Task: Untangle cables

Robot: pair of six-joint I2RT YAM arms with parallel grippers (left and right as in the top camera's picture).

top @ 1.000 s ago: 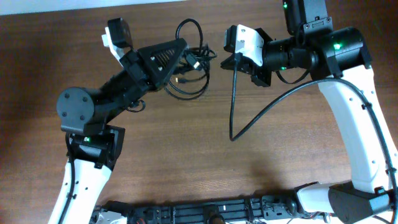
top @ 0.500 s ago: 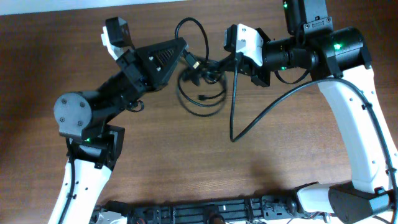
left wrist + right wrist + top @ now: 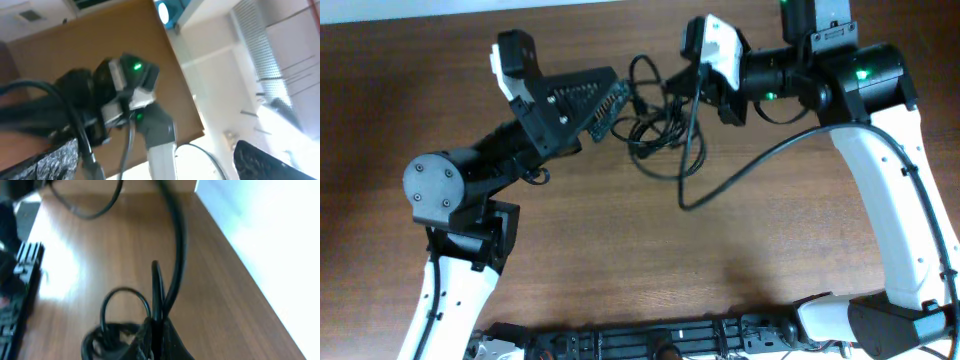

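A tangle of black cables (image 3: 658, 130) hangs above the wooden table (image 3: 620, 270) between my two grippers. My right gripper (image 3: 680, 88) is shut on one strand at the tangle's upper right. The right arm's own long cable (image 3: 692, 160) hangs down beside it, then curves off to the right. In the right wrist view the shut gripper (image 3: 159, 339) pinches the strand (image 3: 176, 245), with a loop (image 3: 107, 302) to its left. My left gripper (image 3: 612, 105) stands open just left of the tangle, holding nothing. In the left wrist view the gripper (image 3: 160, 162) gapes wide, and a cable (image 3: 82, 142) passes by its left finger.
The table's far edge runs close behind both grippers. A black equipment rail (image 3: 650, 345) lines the front edge. The right arm's body (image 3: 125, 90) fills the left wrist view in front of the open jaws.
My left gripper has opened and let go of the tangle. The right gripper has pulled up and back, dragging the bundle rightward with it.
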